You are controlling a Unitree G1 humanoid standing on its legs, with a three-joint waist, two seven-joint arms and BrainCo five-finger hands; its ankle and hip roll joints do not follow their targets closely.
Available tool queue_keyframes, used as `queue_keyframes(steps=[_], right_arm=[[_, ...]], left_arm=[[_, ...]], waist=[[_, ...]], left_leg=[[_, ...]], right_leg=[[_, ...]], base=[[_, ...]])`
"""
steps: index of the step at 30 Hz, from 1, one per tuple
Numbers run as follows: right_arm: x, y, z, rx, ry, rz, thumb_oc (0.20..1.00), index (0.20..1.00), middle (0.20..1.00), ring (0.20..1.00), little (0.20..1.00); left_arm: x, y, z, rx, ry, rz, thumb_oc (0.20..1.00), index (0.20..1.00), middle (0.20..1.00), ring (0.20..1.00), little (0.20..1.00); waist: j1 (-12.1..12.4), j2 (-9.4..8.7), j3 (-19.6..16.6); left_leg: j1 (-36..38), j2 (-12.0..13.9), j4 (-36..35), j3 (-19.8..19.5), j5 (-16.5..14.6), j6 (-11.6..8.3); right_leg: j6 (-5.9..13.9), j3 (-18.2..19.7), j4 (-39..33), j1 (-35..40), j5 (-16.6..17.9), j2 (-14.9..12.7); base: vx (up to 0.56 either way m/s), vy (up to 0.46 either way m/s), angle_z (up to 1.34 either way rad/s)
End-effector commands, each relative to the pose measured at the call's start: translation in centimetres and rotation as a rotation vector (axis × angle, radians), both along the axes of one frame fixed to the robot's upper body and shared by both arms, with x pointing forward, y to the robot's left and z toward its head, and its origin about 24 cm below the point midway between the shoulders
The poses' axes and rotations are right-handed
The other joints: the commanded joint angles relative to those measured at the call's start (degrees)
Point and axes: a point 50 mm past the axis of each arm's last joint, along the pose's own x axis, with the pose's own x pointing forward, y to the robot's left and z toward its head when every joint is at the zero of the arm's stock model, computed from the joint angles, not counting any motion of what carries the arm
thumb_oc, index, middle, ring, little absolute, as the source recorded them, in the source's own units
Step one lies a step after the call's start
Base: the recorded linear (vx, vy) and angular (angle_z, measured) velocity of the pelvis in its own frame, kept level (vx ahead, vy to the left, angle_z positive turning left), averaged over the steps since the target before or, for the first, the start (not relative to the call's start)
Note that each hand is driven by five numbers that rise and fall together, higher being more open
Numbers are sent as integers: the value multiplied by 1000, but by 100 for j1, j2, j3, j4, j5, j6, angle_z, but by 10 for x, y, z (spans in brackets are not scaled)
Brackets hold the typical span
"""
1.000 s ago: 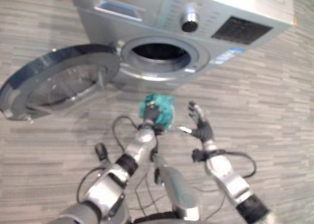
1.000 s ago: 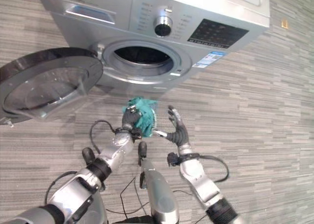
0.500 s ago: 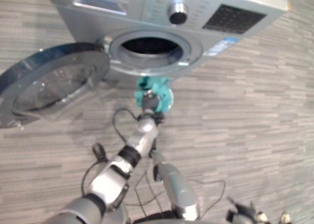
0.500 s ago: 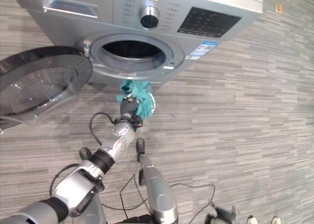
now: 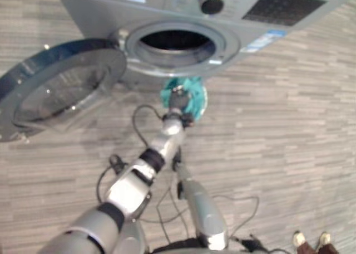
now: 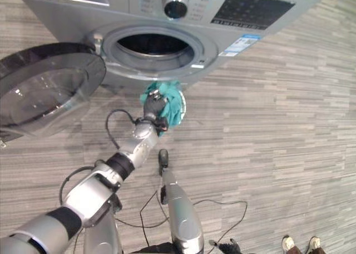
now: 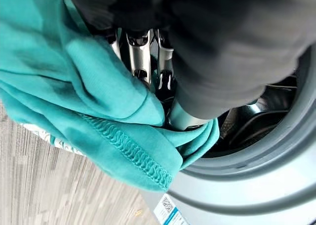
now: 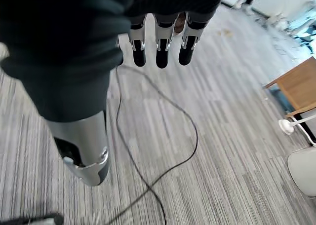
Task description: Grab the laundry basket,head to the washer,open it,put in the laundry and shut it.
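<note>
Left hand (image 6: 156, 110) is stretched forward at the washer (image 6: 167, 20), fingers (image 7: 139, 55) curled round a bunched teal cloth (image 6: 170, 102). The cloth hangs just below the lower rim of the drum opening (image 6: 150, 44), outside it; in the left wrist view a fold of it lies against the grey door seal (image 7: 256, 156), with the dark drum past it. A patch of white patterned fabric shows at the cloth's lower edge.

Door (image 6: 41, 89) is swung fully open to the robot's left, glass facing up, well clear of the arm. Nothing stands between the cloth and the opening. Knob (image 6: 176, 1) and dark panel (image 6: 253, 10) sit above the opening; a small label (image 6: 239, 44) is on the front, right of the rim.

Right hand (image 8: 158, 42) hangs low over the grey plank floor (image 8: 217, 151), fingers straight and relaxed, holding nothing. Its wrist view takes in a wooden table corner (image 8: 296, 87) and a white stand base (image 8: 286, 126) off to one side. A person's shoes (image 6: 297, 244) show on the floor at the robot's lower right, well apart from the washer.
</note>
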Motion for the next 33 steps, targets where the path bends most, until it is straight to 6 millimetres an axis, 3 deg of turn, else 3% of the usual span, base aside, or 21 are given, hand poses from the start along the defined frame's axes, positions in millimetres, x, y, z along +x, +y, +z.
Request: queue_keyframes(steps=[1, 8, 11, 15, 21, 25, 28, 31, 33], right_arm=[[10, -16, 7, -54, -39, 65, 1000, 1000, 1000, 1000, 1000], [26, -11, 13, -44, -119, 116, 1000, 1000, 1000, 1000, 1000], [25, -13, 13, -45, -118, 129, 1000, 1000, 1000, 1000, 1000], [37, -21, 19, -68, -154, 117, 1000, 1000, 1000, 1000, 1000], [47, -25, 24, -66, -197, 79, 1000, 1000, 1000, 1000, 1000], [49, -24, 25, -60, -214, 62, 1000, 1000, 1000, 1000, 1000], [48, -23, 24, -56, -214, 58, 1000, 1000, 1000, 1000, 1000], [46, -18, 23, -45, -213, 56, 1000, 1000, 1000, 1000, 1000], [40, -20, 20, -44, -196, 53, 1000, 1000, 1000, 1000, 1000]], left_arm=[[3, -39, 67, -111, -162, -95, 200, 200, 200, 200, 200], [16, -26, 119, -183, -235, -24, 200, 200, 200, 200, 200], [25, -2, 142, -227, -257, 52, 200, 200, 200, 200, 200], [32, 34, 170, -269, -306, 153, 200, 200, 200, 200, 200], [30, 53, 202, -370, -369, 206, 200, 200, 200, 200, 200], [23, 47, 209, -416, -418, 188, 200, 200, 200, 200, 200], [19, 35, 202, -437, -424, 159, 200, 200, 200, 200, 200], [20, 30, 179, -468, -372, 146, 200, 200, 200, 200, 200], [20, 31, 168, -473, -356, 146, 200, 200, 200, 200, 200]], waist=[[-112, 75, 74], [-227, 21, 53], [-319, -47, 29], [-393, -52, -5], [-460, -29, -64], [-491, -14, -90], [-494, -17, -115], [-495, -54, -188], [-513, -60, -223]], left_leg=[[-890, -55, 69, -221, 262, 145], [-1016, -158, -284, -199, 386, 148], [-1073, -177, -295, -167, 358, 144], [-1206, -201, -264, -146, 320, 147], [-1417, -267, -263, -175, 282, 149], [-1577, -299, -175, -206, 223, 163], [-1646, -322, -48, -237, 132, 191], [-1778, -356, 421, -294, -165, 250], [-1766, -381, 866, -357, -549, 434]], right_leg=[[289, -319, 604, -88, -703, -328], [414, -252, 335, -283, -488, -392], [471, -157, 200, -331, -374, -401], [524, -53, 34, -395, -267, -433], [577, 9, -143, -515, -165, -479], [608, -1, -200, -548, -158, -511], [603, 20, -187, -537, -189, -521], [657, 64, -48, -473, -278, -578], [621, 255, 705, -534, -513, -607]], base=[[0, 0, 0], [25, 17, 3], [31, 49, -1], [39, 50, -8], [39, 21, -3], [9, 7, 1], [12, 28, 2], [0, 90, 4], [-23, 231, -7]])
